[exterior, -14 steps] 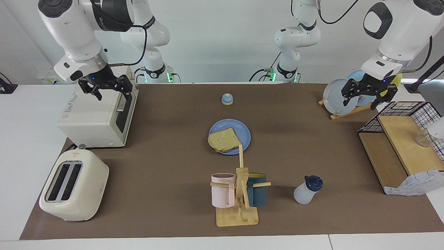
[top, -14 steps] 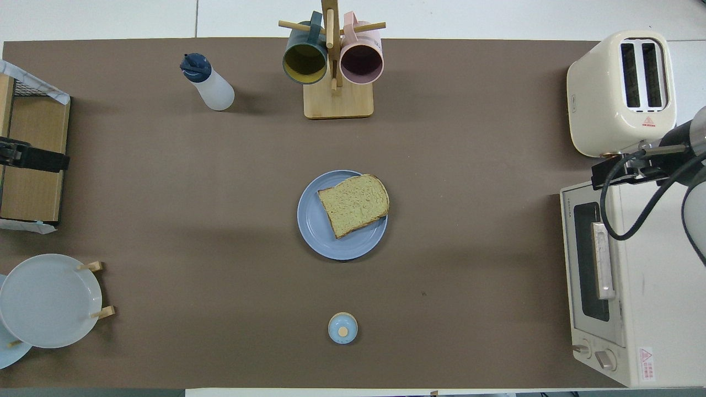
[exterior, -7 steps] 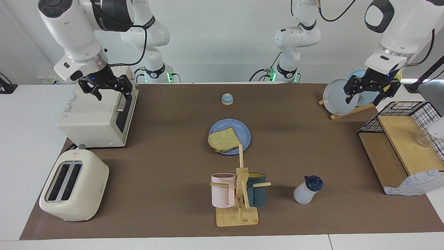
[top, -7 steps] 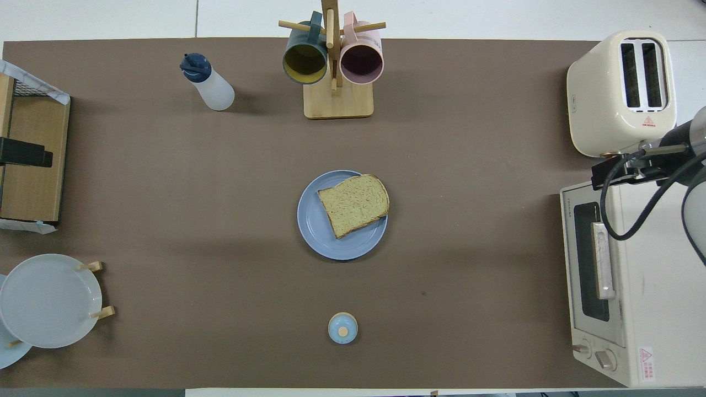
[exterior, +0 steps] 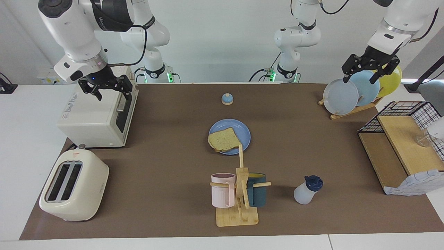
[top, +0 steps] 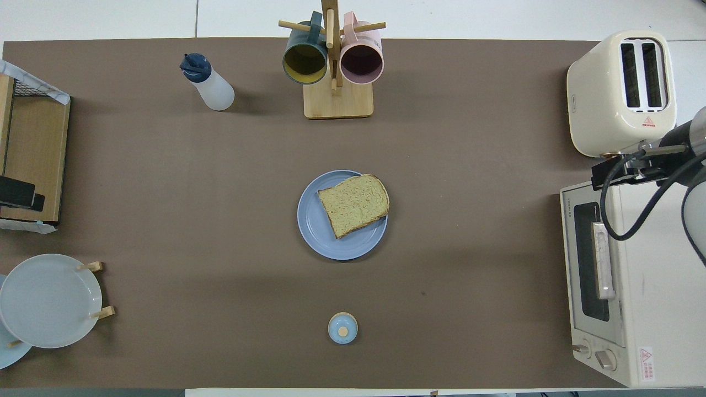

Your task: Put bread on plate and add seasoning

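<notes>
On the plate [exterior: 243, 133], mid-table, the bread [exterior: 224, 139] already sat flat, one corner overhanging the rim on the toaster side. Bread step looked done; seasoning was what remained.

Relative to the plate, the seasoning [exterior: 307, 190] stood farther from the robots and toward the left arm's end of the table, just beside the mug rack [exterior: 239, 194], untouched. It looked upright on its base, nozzle cap on top, so its long axis ran roughly vertical: a side grasp on the body, judging by that.

Left gripper [exterior: 370, 68] was up in the air over the plate rack [exterior: 350, 110], at the left arm's end, jaws spread wide, holding nothing. Right gripper [exterior: 104, 87] hung over the toaster oven [exterior: 91, 122] at the other end, jaws also spread, empty; that arm was waiting.

Key relation: the bottle was on the left arm's side of the plate, so the left gripper was the nearer one. From where it hung, the bottle lay away from the robots and somewhat back toward table centre. The mug rack sat between bottle and right arm, another reason to use the left.
</notes>
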You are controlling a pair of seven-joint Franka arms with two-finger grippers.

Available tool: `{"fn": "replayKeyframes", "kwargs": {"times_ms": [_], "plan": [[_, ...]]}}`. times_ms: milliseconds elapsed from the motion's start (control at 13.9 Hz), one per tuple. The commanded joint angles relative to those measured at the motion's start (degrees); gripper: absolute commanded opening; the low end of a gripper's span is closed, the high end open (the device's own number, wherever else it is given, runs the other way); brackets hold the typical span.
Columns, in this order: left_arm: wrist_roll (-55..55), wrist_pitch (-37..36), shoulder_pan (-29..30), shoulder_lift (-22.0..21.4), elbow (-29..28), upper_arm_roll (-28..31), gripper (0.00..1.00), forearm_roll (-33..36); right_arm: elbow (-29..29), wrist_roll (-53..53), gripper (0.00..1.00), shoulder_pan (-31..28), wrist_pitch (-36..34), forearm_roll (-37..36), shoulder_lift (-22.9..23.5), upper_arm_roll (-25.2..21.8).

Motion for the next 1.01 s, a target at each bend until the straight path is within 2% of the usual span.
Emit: {"fn": "replayKeyframes", "kwargs": {"times_ms": [0, 217, 433, 938], "plan": [[-3.02, 7.01, -2.61, 0.03, -3.96, 0.94, 1.0, 0.44, -1.1, -1.66, 1.0, -0.14, -0.49, -0.07, -1.23, 0.16], [-2.67, 8.26, -2.0, 2.59, -2.39, 1.11, 1.0, 0.26, -1.1, -1.66, 1.0, -0.23, -0.49, -0.07, -1.23, 0.16], [-2.67, 11.86, -1.82, 2.5, -1.33, 0.33, 1.0, 0.17, -1.19, -1.66, 1.0, -0.23, -0.49, -0.07, -1.23, 0.16], [-2.5, 11.43, -1.38, 2.15, -2.47, 0.32, 1.0, 0.26, -1.19, -1.66, 1.0, -0.23, -0.49, -0.07, -1.23, 0.16]]}}
